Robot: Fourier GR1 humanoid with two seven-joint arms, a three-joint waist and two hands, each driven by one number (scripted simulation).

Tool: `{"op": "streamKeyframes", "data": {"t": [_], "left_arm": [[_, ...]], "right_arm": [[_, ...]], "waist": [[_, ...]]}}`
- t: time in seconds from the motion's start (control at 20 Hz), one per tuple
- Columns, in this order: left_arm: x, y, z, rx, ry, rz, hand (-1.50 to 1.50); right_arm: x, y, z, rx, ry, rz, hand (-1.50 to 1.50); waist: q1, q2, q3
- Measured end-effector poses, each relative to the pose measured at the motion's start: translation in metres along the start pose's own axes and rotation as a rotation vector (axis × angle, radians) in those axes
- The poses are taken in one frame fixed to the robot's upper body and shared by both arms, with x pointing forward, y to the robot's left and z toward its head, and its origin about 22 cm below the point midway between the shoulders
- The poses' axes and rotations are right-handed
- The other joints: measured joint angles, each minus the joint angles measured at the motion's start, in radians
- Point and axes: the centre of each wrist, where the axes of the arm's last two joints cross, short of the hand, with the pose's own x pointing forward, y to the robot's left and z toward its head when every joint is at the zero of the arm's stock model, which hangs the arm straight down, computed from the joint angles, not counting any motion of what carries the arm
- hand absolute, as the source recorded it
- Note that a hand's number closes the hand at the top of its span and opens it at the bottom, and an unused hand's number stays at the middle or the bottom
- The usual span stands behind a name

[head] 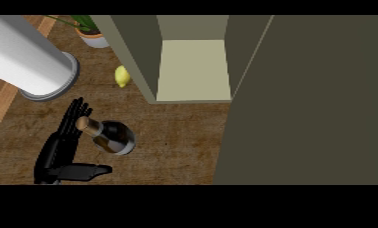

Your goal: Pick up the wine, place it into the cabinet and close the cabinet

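You see the left hand [63, 147] with straight, spread fingers right beside the wine bottle [111, 136] on the counter [177, 142]. The cabinet [193, 67] stands open.

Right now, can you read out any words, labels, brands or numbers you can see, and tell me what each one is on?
None: no readable text shows anywhere in the head view.
The wine bottle by the left hand shows a pale band near its neck, but no letters can be made out.
The open cabinet, the lemon, the potted plant and the grey cylinder show no markings.
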Motion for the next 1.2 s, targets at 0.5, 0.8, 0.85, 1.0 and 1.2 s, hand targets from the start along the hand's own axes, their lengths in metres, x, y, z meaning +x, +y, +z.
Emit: {"op": "streamKeyframes", "data": {"t": [0.5,0.8,0.85,1.0,1.2], "left_arm": [[-0.038,-0.001,-0.009,-0.05,0.066,0.079,-1.5],[-0.054,-0.003,-0.007,-0.088,0.088,0.124,-1.5],[-0.054,-0.005,-0.01,-0.093,0.087,0.13,-1.5],[-0.061,-0.006,-0.011,-0.101,0.082,0.14,-1.5],[-0.066,-0.008,-0.016,-0.103,0.058,0.151,-1.5]], "right_arm": [[0.001,0.0,0.0,-0.004,0.0,0.012,-1.5],[-0.001,-0.001,0.001,-0.01,-0.004,0.02,-1.5],[0.0,-0.001,0.001,-0.009,-0.002,0.019,-1.5],[-0.003,0.001,0.004,0.001,0.007,0.022,-1.5],[-0.002,0.001,0.003,-0.006,0.002,0.024,-1.5]], "waist": [[-0.006,0.0,-0.001],[-0.002,0.0,0.0],[-0.001,0.0,0.0],[-0.004,0.0,0.0],[-0.003,0.0,0.0]]}}
